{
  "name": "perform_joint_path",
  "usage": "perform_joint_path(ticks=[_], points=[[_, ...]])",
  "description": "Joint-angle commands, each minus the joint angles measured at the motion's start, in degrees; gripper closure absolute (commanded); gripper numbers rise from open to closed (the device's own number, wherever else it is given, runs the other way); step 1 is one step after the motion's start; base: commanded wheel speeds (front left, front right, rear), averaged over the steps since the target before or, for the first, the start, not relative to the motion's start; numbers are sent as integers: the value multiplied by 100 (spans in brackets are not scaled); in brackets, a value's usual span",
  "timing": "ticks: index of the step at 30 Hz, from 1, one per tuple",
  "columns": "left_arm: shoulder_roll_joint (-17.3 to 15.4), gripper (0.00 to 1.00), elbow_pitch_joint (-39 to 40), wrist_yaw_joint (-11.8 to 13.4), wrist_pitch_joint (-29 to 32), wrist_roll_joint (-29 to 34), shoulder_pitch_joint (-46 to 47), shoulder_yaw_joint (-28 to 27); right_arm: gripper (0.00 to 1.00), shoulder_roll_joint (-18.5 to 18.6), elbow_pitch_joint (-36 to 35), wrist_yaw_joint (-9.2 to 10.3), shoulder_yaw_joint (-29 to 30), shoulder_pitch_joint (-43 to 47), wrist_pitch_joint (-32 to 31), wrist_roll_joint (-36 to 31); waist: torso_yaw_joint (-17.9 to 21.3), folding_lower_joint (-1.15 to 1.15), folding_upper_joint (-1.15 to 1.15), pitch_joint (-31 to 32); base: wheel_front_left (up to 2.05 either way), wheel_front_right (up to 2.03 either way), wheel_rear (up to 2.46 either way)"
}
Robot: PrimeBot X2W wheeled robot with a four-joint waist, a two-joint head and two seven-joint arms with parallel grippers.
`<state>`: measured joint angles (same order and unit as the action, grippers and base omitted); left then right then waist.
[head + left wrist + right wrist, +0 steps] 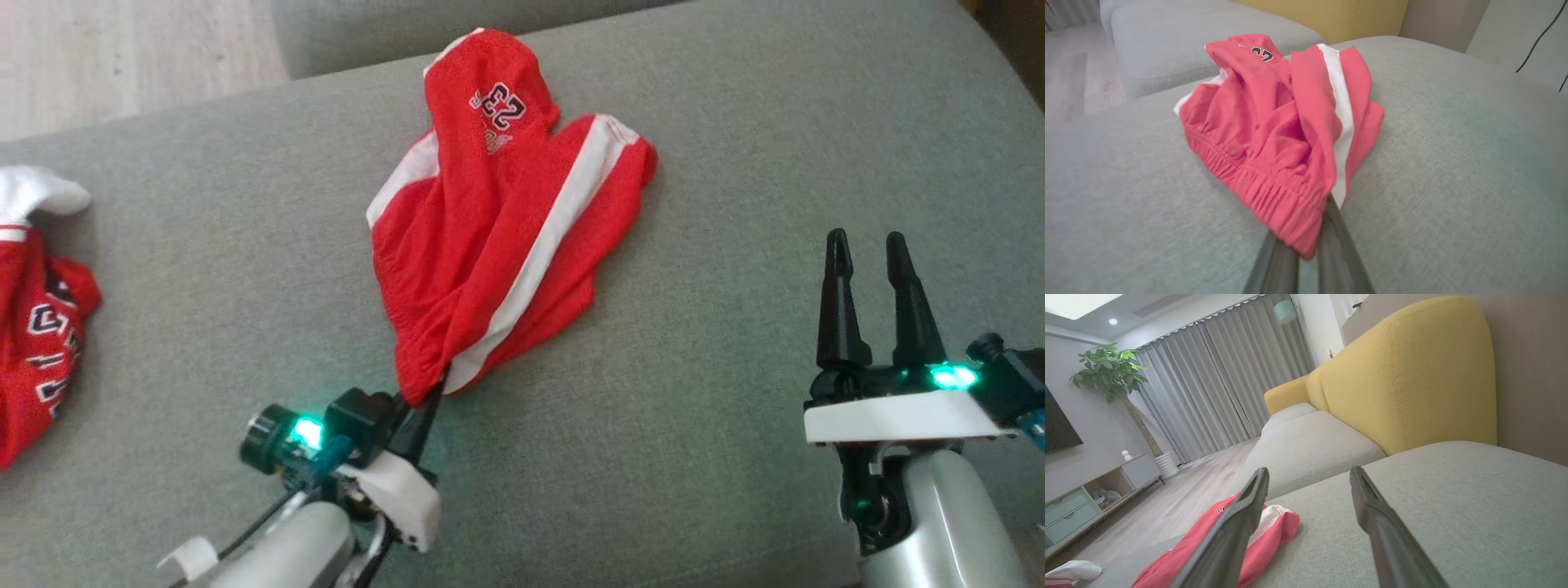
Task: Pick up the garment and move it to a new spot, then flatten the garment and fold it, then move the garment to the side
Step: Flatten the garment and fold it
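The garment [498, 237] is a pair of red shorts with white side stripes and a number print, lying crumpled in the middle of the grey cushion [735, 204]. My left gripper [433, 390] is shut on the near corner of its elastic waistband. In the left wrist view the garment [1282, 134] bunches up over the closed fingers [1331, 237]. To the right, my right gripper [867, 249] stands open and holds nothing, well apart from the cloth. In the right wrist view the garment [1274, 531] lies behind the left one of that gripper's fingers [1237, 526].
A second red and white piece of clothing [37, 327] lies at the cushion's left edge. Wooden floor [122, 57] shows beyond the far left corner, and another grey seat [1200, 36] stands past it. A yellow backrest [1404, 375] rises behind the cushion.
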<state>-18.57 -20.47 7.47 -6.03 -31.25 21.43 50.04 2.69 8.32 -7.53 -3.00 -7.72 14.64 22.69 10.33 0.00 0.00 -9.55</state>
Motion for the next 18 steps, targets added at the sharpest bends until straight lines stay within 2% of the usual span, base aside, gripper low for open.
perform_joint_path(ticks=[1, 6, 7, 8, 9, 15, 18], points=[[-179, 100, 194, -20, 1, 54, 171, -172, 0, 19, -147, 4, -112, -132, 36, -4, -74, 0, 0, 73, 0, 0, 0], [-627, 100, 363, -21, 154, 199, 155, -128, 0, 19, -96, 4, -156, -110, 36, 5, -202, 0, 0, 201, 0, 0, 0], [-663, 95, 397, -28, 172, 189, 142, -127, 0, 19, -89, 4, -160, -104, 36, 7, -224, 0, 0, 216, 0, 0, 0], [-684, 35, 427, -16, 182, 185, 133, -130, 0, 19, -82, 4, -162, -98, 36, 10, -249, 0, 0, 229, 0, 0, 0], [-688, 0, 450, 23, 180, 175, 121, -150, 0, 19, -77, 4, -163, -91, 36, 12, -271, 0, 0, 240, 0, 0, 0], [-596, 0, 579, 289, 36, 38, 5, -329, 0, 19, -74, 4, -152, -61, 36, -12, -414, 0, 0, 280, 0, 0, 0], [-515, 0, 699, 544, -197, -115, -102, -581, 0, 19, -106, 4, -111, -37, 36, -35, -536, 0, 0, 337, 0, 0, 0]])
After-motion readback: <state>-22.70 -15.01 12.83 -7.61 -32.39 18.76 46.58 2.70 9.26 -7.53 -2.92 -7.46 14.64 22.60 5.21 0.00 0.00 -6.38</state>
